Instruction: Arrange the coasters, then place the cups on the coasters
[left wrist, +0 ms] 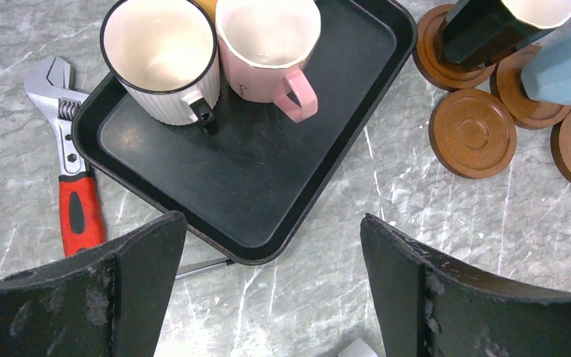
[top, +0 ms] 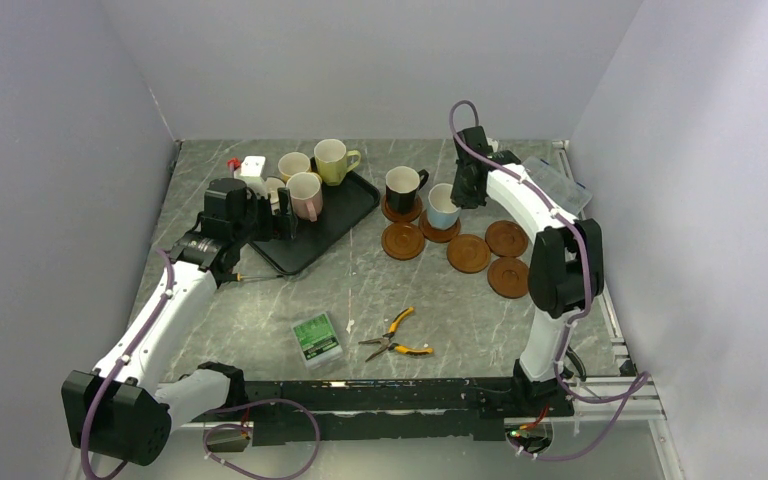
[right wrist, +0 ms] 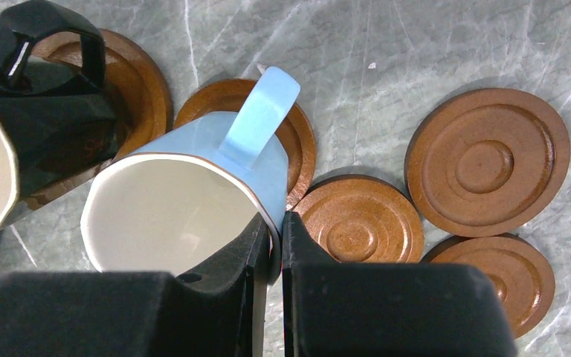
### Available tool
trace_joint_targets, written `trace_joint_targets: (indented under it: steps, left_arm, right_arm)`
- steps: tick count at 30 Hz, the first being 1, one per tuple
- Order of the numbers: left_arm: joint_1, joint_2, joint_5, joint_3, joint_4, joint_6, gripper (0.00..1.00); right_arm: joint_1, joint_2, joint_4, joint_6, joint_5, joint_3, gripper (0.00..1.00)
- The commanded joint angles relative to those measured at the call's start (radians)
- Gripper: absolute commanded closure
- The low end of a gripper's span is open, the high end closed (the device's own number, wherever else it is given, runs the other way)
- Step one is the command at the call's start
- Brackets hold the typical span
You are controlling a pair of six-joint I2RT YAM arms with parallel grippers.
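Light blue ceramic is what the step turns on: the light blue mug (right wrist: 186,186) is pinched at its rim by the right fingers (right wrist: 357,305), one inside the pale bowl and one outside the wall, closed tight on it. It is held over a coaster (right wrist: 301,141) at the back of the cluster. Whether its base is seated or a little clear cannot be told, and it seems to lean slightly in the wrist view (the lens angle may be to blame).

Judged from this, the setting-down is the step in hand. It would be done well if the base were brought flat and centred inside the coaster's ringed rim before anything is let go. The fingers should then be opened only far enough to free the wall and drawn straight up, so that the mug is neither dragged nor tipped. Care is called for on one side: the black mug (right wrist: 37,126), standing on its own coaster, is just beside it.

Four bare coasters (top: 469,253) are laid on the tabletop (top: 260,310) close by. Further out, the left fingers (left wrist: 141,275) are spread wide with nothing between them, hovering at the near edge of the black tray (left wrist: 268,201). The pink mug (left wrist: 268,44) and cream-white mug (left wrist: 160,59) are seen there among those not yet placed.
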Motion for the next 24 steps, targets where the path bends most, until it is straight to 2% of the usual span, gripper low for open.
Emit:
trace_joint_targets:
  steps: [1,24]
  left_arm:
    - [0.003,-0.026,-0.001,-0.003,0.035,0.001,0.07]
    - [0.003,-0.028,0.002,-0.003,0.036,0.004,0.07]
  right_arm:
    - [-0.008,-0.005,0.050,0.021,0.013,0.059,1.00]
    - [-0.015,0.018,0.004,0.012,-0.015,0.078,1.00]
